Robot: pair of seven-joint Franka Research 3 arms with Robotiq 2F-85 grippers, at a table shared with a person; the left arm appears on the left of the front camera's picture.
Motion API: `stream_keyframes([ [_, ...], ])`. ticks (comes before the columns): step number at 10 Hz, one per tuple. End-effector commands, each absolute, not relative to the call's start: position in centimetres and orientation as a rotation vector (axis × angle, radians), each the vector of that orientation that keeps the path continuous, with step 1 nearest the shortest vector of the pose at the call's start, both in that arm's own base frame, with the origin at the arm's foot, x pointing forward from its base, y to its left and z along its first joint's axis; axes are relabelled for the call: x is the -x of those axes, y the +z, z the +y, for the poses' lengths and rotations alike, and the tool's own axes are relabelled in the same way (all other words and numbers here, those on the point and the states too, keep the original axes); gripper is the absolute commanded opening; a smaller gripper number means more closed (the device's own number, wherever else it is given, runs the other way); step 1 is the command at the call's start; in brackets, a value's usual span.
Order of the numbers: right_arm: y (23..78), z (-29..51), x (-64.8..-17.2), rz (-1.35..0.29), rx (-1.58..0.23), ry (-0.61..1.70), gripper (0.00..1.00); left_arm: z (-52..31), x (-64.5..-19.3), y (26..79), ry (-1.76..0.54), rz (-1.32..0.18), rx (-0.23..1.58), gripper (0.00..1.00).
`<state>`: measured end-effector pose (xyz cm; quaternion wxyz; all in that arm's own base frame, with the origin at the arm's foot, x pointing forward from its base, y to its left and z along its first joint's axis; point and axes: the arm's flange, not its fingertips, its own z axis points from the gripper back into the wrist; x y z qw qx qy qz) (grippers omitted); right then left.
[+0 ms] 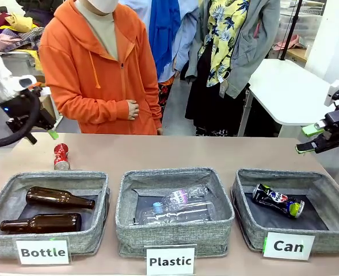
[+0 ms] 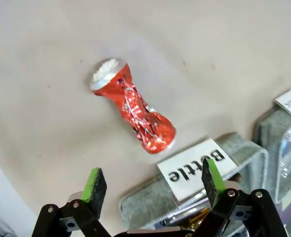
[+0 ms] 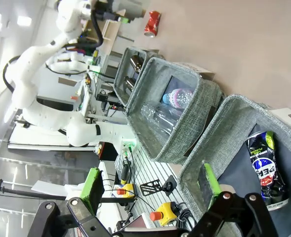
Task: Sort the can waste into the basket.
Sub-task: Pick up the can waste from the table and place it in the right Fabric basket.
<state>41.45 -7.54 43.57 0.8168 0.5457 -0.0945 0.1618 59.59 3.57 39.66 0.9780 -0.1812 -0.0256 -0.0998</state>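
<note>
On open tabletop [image 1: 175,150], 1 red can [image 1: 61,156]

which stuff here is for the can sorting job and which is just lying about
Belongs to the job:
red crushed can, on the table
black crushed can, already in the Can basket

Just lying about:
two brown glass bottles in the Bottle bin
clear plastic bottles in the Plastic bin

Bare table [image 1: 175,152] beside and behind red can [image 1: 61,156], Bottle bin [image 1: 54,177] rim just in front, person [image 1: 100,75] close behind far edge.
</note>
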Motion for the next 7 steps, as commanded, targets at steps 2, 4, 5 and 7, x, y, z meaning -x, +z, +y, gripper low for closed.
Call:
stream_keyframes([
  [2, 43.7, -7.6, -41.3, -0.212, -1.161, 0.361, 1.00, 2.6, -62.5, 37.1, -0.291, -0.038, 0.208, 1.00],
  [4, 43.7, -7.6, -41.3, -0.212, -1.161, 0.361, 1.00, 1.8, -63.9, 34.9, -0.294, 0.032, 0.212, 1.00],
  [5, 43.7, -7.6, -41.3, -0.212, -1.161, 0.361, 1.00, 1.2, -64.5, 33.7, -0.249, 0.048, 0.231, 1.00],
  [7, 43.7, -7.6, -41.3, -0.212, -1.161, 0.361, 1.00, 0.6, -65.0, 31.6, -0.167, 0.075, 0.228, 1.00],
])
